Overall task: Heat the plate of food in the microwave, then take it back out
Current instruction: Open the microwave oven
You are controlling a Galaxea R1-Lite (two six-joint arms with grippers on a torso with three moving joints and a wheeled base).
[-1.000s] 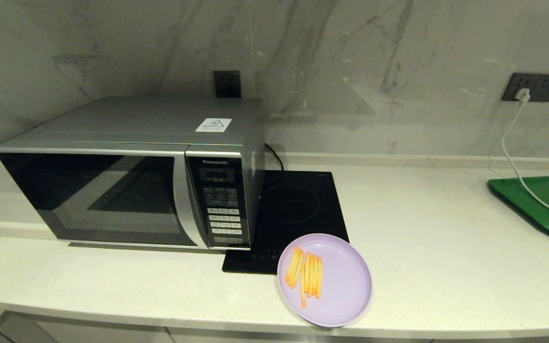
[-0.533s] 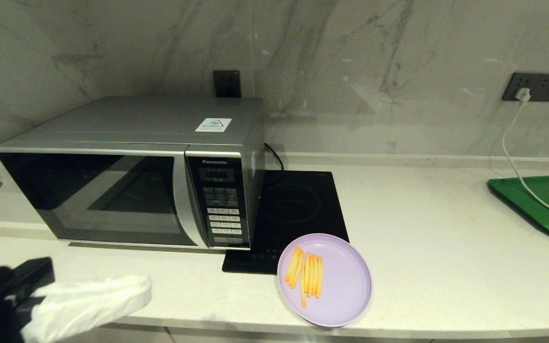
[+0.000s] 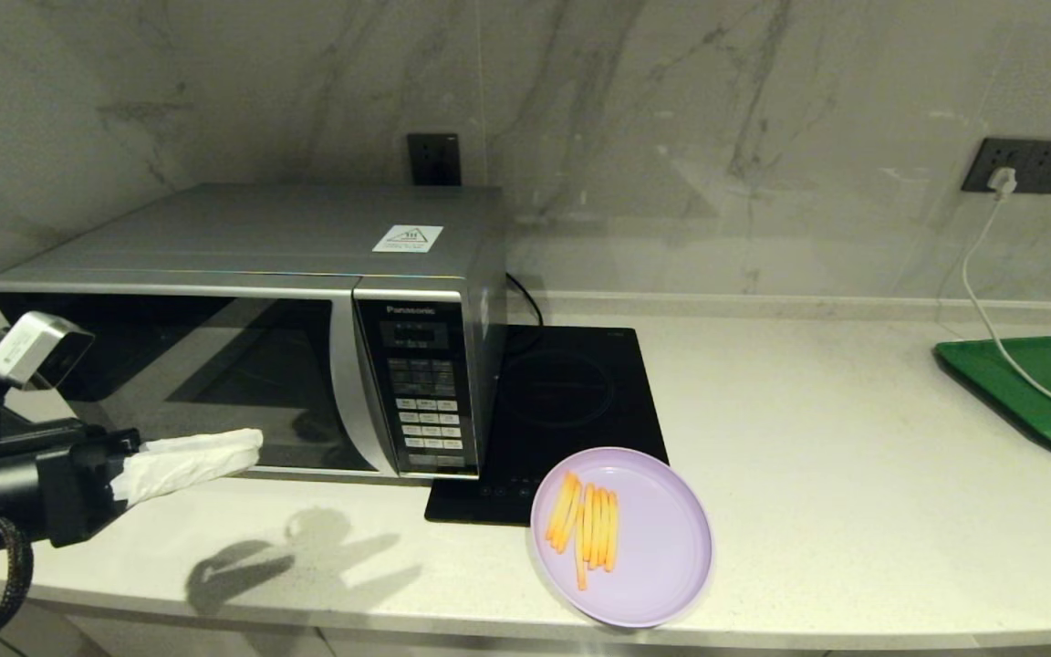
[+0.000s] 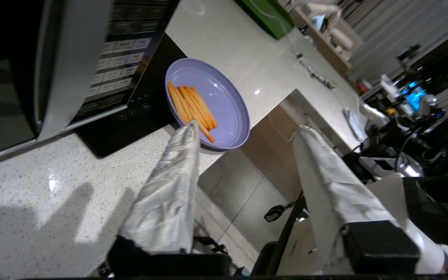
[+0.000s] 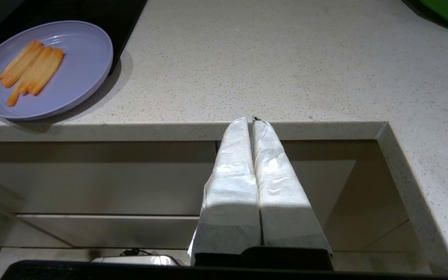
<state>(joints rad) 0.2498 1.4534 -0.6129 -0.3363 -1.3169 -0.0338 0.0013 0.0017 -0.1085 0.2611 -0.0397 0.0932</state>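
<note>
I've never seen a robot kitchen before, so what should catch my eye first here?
Probably the big silver microwave on the counter's left, door shut. Just right of it, near the front edge, a lilac plate of food overlaps a black hob. The left gripper, white-wrapped and open, hovers before the microwave door; the right gripper waits shut just in front of the counter edge.

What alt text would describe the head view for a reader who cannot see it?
The left tool, wrapped in white, hovers in front of the closed microwave. The plate of food sits near the counter edge, partly on the black induction hob; a green tray lies far right.
</note>
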